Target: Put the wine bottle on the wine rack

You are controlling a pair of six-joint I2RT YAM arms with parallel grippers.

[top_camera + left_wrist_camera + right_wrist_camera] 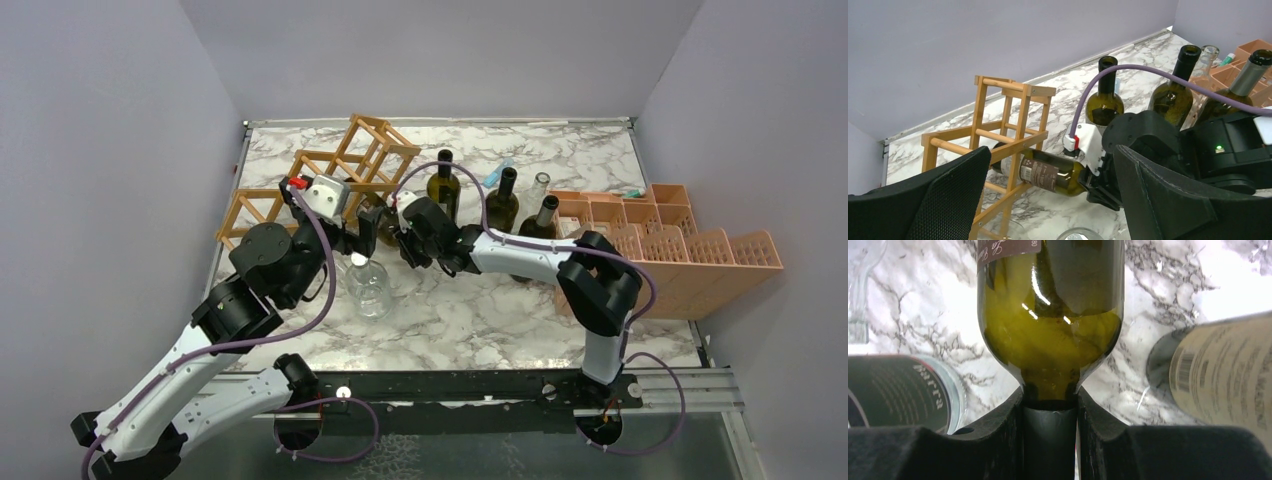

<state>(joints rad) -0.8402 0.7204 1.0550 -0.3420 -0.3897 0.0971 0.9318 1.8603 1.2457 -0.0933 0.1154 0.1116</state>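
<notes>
Wine bottle (1048, 174), neck clamped in right hand (1050, 407), lies base-first in a low wine rack (1013, 135) opening; left hand (1050, 160) wide.

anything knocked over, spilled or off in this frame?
Nothing spilled or broken. Only the green wine bottle lies sideways, base end in the wine rack, neck clamped in the right gripper: mid-placement, not fallen. The dark bottles behind stand upright.

"arra" on dark bottle label (895, 396)
</notes>
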